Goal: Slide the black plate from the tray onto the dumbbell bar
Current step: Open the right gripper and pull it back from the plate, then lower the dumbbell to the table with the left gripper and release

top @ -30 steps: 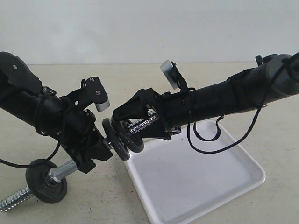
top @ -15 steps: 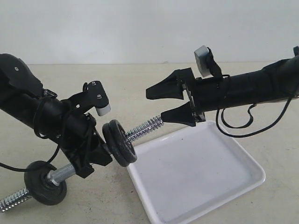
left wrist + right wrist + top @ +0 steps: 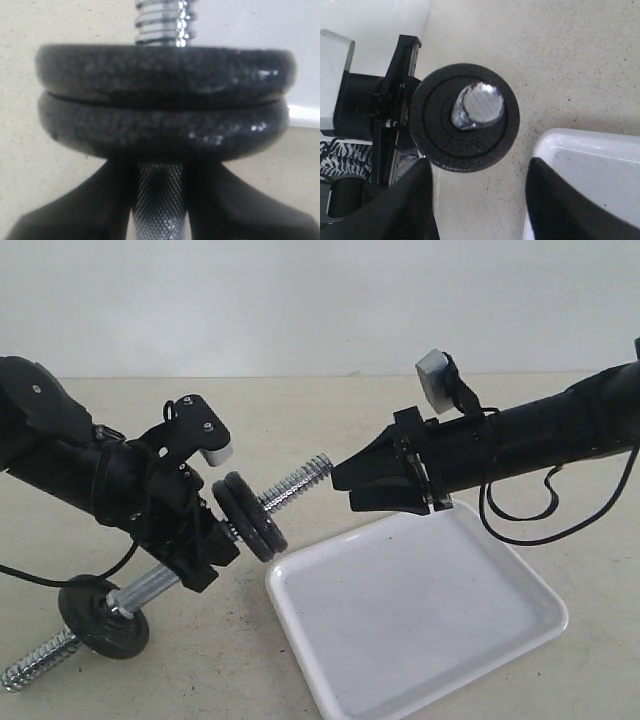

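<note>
The dumbbell bar point(image 3: 165, 580) slants up from the lower left, and my left gripper point(image 3: 212, 540) is shut on its knurled middle point(image 3: 159, 200). The black plate point(image 3: 265, 528) sits on the bar, pressed against a second black disc point(image 3: 232, 502) just in front of my left fingers. In the left wrist view the plate point(image 3: 165, 70) is the disc nearer the threaded end point(image 3: 162, 20). My right gripper point(image 3: 343, 490) hangs open and empty just beyond the bar's threaded tip point(image 3: 300, 480), above the tray's far corner. In the right wrist view it point(image 3: 479, 175) faces the plate point(image 3: 465, 145) end-on.
The white tray point(image 3: 500, 640) lies on the beige table at the lower right, with nothing in it. Another black disc point(image 3: 103, 615) sits on the bar's low end near its other threaded tip point(image 3: 35, 665). A cable point(image 3: 520, 530) loops under my right arm.
My right gripper has drawn back off the bar's threaded end to the right, leaving the plate against the inner disc. The left arm has shifted the bar slightly.
</note>
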You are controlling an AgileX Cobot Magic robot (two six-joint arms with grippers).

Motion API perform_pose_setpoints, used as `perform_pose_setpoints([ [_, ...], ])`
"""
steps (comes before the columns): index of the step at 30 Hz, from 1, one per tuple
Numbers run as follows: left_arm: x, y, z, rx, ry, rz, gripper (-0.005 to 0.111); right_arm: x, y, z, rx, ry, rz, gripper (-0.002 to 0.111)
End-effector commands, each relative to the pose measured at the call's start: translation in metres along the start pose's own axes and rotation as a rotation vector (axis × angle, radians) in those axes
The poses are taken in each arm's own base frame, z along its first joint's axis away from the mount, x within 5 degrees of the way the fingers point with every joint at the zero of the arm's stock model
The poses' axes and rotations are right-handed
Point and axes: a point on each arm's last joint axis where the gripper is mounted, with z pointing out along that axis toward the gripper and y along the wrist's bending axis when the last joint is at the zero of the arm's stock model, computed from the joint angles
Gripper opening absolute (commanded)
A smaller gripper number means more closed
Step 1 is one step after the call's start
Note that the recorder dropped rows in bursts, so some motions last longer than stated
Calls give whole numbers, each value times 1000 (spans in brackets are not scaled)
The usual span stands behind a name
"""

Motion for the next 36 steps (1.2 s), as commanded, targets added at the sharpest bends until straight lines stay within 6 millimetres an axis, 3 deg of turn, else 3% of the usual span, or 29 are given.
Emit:
perform_pose_setpoints([
  [1,-19,10,-15,-119,-123,-103,4,-1,11,-7,-5,3,-45,27],
  [4,-19,14,-15,-151,-135,-138,4,1,20,-10,-7,-6,-83,0],
  [19,-11,34,8,-296,-135,-251,4,33,82,-35,-22,-83,-308,0],
  [31,-13,42,20,-307,-127,-266,4,60,102,-44,-27,-108,-352,0],
  [36,-11,42,23,-304,-119,-268,4,62,106,-45,-31,-123,-369,0],
])
